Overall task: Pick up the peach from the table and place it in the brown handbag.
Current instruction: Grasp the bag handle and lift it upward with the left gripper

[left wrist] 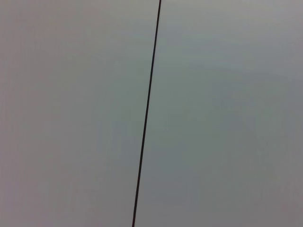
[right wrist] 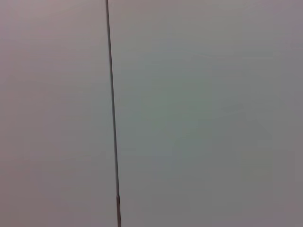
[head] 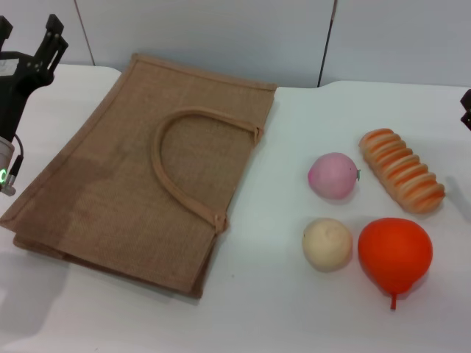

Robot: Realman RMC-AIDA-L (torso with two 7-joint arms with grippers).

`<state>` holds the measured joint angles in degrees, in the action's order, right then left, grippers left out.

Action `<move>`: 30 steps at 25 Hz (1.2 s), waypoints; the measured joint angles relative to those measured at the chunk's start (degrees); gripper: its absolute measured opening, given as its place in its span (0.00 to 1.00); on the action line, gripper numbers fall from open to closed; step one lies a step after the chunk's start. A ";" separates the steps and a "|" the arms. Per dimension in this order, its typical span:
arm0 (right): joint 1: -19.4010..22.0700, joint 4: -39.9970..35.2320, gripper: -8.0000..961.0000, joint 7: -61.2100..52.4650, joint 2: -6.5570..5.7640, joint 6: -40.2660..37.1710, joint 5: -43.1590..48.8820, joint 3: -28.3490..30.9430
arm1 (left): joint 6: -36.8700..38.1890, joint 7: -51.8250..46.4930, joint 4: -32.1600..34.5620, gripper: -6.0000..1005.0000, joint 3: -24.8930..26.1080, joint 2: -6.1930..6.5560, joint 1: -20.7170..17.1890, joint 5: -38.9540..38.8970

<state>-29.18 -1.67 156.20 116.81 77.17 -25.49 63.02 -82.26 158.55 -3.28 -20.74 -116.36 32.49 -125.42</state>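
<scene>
Head view: peach (head: 333,176) lies on the worktop (head: 280,309), well apart from the left gripper's (head: 29,37) empty, spread fingers (head: 53,33); right gripper's (head: 466,109) state cannot be told.

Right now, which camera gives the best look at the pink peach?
The head view: the peach sits in full sight on the table, right of the brown handbag. Both wrist views show only blank wall, no peach.

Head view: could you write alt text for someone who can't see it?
A pink peach lies on a white table, right of a flat brown handbag, beside a striped bread loaf, cream ball and orange-red fruit. The left end effector is raised at far left.
</scene>
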 joint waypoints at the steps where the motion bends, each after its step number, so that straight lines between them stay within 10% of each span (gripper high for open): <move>1: 0.00 0.00 0.92 -0.01 0.00 0.00 0.00 0.00 | 0.00 0.00 0.02 0.86 0.00 0.00 -0.01 0.00; 20: -0.21 -0.03 0.91 -0.02 -0.07 -0.56 0.00 0.00 | 1.84 -2.32 0.09 0.86 -0.18 0.20 0.30 0.41; 30: -0.38 -0.34 0.91 -0.02 -0.10 -0.84 0.00 0.00 | 12.21 -36.63 6.93 0.86 -0.36 5.14 2.67 19.90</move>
<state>-29.57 -2.01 156.18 116.71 76.33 -25.49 63.02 -70.05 121.92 3.65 -21.09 -111.22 35.16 -105.52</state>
